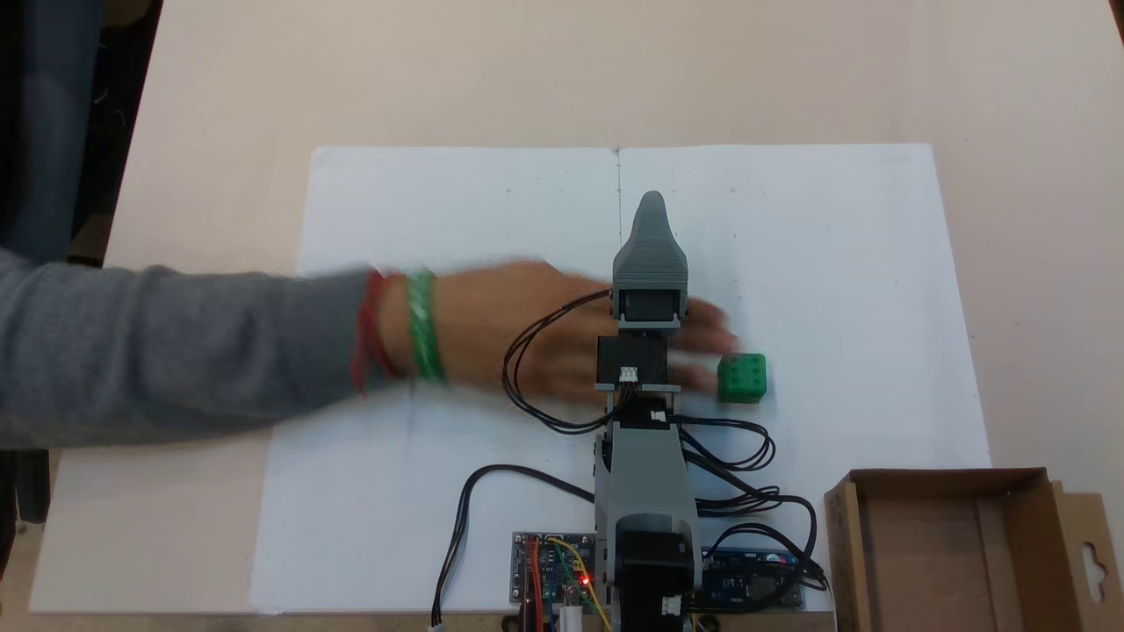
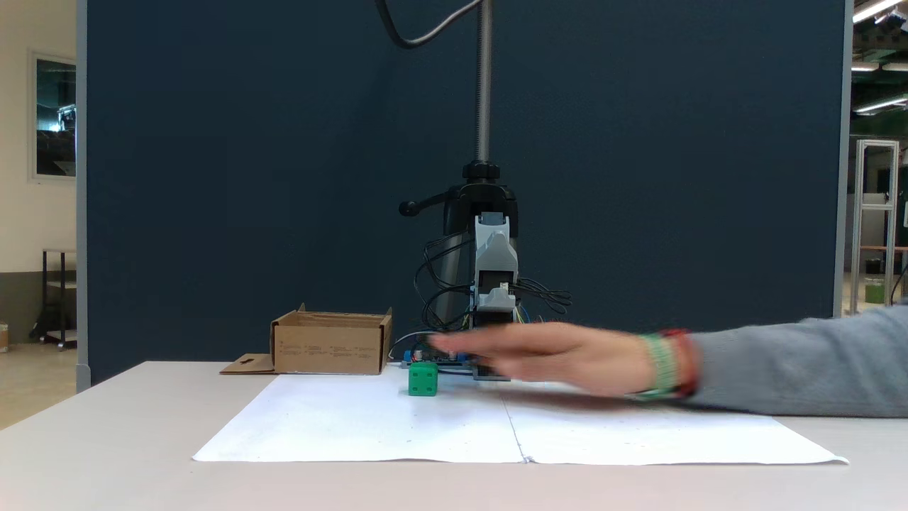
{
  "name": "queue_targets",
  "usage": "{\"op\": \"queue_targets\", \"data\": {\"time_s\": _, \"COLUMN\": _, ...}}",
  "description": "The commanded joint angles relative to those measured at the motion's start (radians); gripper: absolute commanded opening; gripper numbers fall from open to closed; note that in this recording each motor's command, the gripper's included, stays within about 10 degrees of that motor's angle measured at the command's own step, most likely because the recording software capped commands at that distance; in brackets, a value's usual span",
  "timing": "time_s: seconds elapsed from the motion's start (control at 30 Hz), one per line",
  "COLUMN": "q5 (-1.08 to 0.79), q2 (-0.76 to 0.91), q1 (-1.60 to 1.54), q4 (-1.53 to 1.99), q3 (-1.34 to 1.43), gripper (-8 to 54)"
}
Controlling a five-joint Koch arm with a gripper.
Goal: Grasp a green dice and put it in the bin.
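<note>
The green dice [image 1: 742, 377] [image 2: 423, 379] rests on the white paper, just right of the arm in a fixed view. The bin [image 1: 847, 527] [image 2: 330, 346], a low brown cardboard box with a hang-hole flap, stands open beside the arm's base. My gripper [image 1: 652, 204] [image 2: 494, 226] is raised above the paper on the folded arm, well away from the dice, holding nothing. Only one grey tip shows, so I cannot tell how its jaws stand. A person's hand [image 1: 527, 325] [image 2: 546, 355], blurred, reaches across the paper with its fingertips next to the dice.
White paper sheets [image 1: 439, 219] [image 2: 355, 419] cover the beige table. Circuit boards [image 1: 553, 579] and black cables [image 1: 729, 456] lie around the arm's base. A grey sleeve [image 1: 158, 351] with red and green wristbands crosses the paper. A clamp post [image 2: 483, 85] rises behind the arm.
</note>
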Motion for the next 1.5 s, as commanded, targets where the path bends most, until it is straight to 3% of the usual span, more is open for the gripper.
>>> {"op": "queue_targets", "data": {"time_s": 0.0, "q5": 0.029, "q2": 0.109, "q1": -0.005, "q4": -0.006, "q3": 0.063, "gripper": 44.5}}
{"op": "queue_targets", "data": {"time_s": 1.47, "q5": 0.028, "q2": 0.109, "q1": 0.02, "q4": 0.021, "q3": 0.063, "gripper": 44.3}}
